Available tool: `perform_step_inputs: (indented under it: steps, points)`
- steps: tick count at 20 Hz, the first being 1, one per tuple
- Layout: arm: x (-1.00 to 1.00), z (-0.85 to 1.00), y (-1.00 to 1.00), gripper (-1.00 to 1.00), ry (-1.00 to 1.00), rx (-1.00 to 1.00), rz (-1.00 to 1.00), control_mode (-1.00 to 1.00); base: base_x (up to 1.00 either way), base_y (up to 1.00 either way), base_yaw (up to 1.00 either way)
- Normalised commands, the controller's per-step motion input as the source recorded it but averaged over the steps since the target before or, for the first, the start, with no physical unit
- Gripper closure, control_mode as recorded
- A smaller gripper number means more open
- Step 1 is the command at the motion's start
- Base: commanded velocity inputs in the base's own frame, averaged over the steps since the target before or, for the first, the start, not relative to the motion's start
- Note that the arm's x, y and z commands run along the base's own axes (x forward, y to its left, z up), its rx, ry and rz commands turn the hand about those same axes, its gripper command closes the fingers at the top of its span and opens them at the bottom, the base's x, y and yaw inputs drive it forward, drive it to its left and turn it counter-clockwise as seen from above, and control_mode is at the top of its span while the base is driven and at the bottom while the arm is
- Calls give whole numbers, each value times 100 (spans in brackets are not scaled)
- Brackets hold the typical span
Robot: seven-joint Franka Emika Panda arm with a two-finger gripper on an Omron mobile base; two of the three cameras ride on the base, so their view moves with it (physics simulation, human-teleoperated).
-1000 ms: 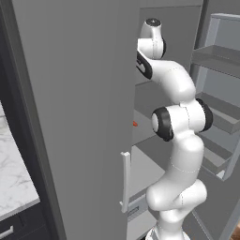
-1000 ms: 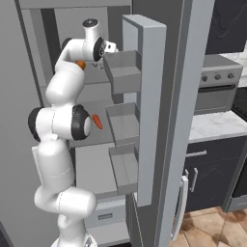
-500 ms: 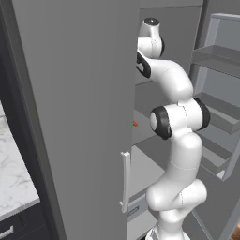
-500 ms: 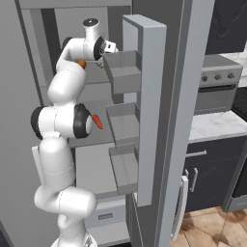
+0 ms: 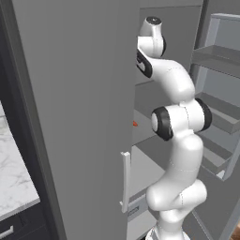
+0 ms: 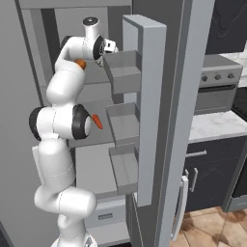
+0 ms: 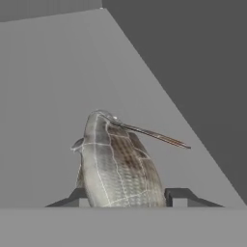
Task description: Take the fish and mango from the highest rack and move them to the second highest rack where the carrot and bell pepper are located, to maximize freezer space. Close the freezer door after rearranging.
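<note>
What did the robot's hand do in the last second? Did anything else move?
The gripper closed its fingers on the fish on the highest rack; the fish now sits between them. The arm barely shifted. The freezer door stayed open, and the carrot stayed put.

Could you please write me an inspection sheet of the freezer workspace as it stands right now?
Surface: the highest rack is a plain grey board carrying the fish.
Job's things: fish lies on that rack between the jaws; an orange item shows behind the arm; carrot lies on the second highest rack; freezer door stands open.
Clutter: nothing seen.
Grippers: gripper has its jaws closed on the fish, one finger at each flank.
Cables: nothing seen.
Surroundings: marble counter, stove, dark cabinets.
</note>
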Motion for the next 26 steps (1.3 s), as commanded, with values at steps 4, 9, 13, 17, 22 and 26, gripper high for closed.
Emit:
perform_step_inputs:
  steps: [4, 9, 13, 17, 22, 26]
  points:
    - [-54, -1, 0, 100, -20, -1, 0, -100, 0, 0, 0]
    - [-67, -1, 0, 100, -13, -3, 0, -100, 0, 0, 0]
    - [-77, -10, 0, 100, -7, 0, 1, -100, 0, 0, 0]
    - [-89, -5, 0, 100, -8, 0, 2, -100, 0, 0, 0]
    - [-96, 0, -2, 100, -5, 0, 3, -100, 0, 0, 0]
    - [-94, 0, 0, 100, 0, 0, 3, -100, 0, 0, 0]
